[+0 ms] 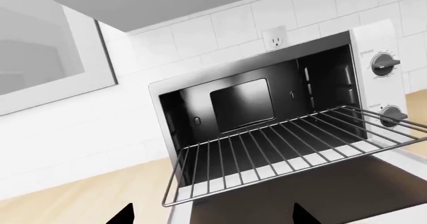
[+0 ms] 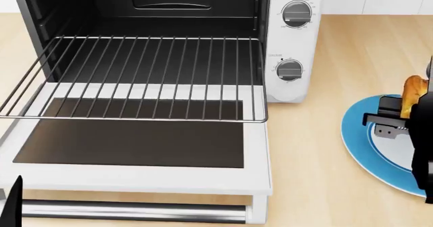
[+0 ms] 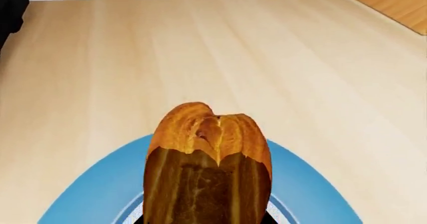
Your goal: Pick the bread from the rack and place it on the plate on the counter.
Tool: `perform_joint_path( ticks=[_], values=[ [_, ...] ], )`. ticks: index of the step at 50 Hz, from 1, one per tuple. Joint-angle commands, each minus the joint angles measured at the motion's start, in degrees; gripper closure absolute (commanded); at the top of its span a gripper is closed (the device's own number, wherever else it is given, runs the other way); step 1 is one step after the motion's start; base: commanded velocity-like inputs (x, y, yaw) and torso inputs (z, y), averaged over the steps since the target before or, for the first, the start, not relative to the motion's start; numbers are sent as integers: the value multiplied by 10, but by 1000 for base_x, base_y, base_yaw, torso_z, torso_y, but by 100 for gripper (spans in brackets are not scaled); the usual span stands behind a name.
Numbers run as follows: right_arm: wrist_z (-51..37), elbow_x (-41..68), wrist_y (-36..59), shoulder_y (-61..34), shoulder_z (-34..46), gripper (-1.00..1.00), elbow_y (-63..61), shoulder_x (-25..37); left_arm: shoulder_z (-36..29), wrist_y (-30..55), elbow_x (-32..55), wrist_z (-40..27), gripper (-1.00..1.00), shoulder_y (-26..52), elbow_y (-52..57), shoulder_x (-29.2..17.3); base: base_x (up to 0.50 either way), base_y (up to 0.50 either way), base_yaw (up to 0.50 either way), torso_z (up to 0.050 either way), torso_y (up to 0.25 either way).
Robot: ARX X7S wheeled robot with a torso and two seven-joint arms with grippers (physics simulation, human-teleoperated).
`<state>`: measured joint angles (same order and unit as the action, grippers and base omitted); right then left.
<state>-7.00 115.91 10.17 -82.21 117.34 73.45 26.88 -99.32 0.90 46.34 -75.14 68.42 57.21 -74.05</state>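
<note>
One loaf, the bread [image 3: 207,164], was clamped in the right gripper [image 2: 399,116] above the blue-rimmed plate [image 2: 365,146] on the pale wood-grain counter [image 2: 325,186]. The rack [image 2: 142,75] stood pulled out of the white oven [image 2: 297,44]. White tile [image 1: 220,29] and an outlet [image 1: 275,37] lay behind. Dial labels were unreadable. The left gripper [image 1: 210,215] showed spread fingertips.

Bright, even, sharp render; soft shadows.

bare rack [image 1: 280,151] juts from the open toaster oven [image 1: 267,104]; dark pincer [image 1: 210,216] tips, seemingly apart.
</note>
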Motion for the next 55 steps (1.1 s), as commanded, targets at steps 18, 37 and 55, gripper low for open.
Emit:
perform_joint_path(
  ticks=[18,37,55],
  values=[
    [-196,-80,-106,-113,-1,-100,-364,173,-12,-17,-23,-6,-100,-6,17,-26,0,0,0,0,1],
    [-376,-233,-95,-302,-1,-100,-795,380,-20,-40,-39,-4,-100,-19,9,-32,0,0,0,0,0],
    [-429,-321,-67,-351,-13,-100,-1038,540,-29,-51,-56,-7,-100,-29,5,-33,0,0,0,0,0]
  ],
)
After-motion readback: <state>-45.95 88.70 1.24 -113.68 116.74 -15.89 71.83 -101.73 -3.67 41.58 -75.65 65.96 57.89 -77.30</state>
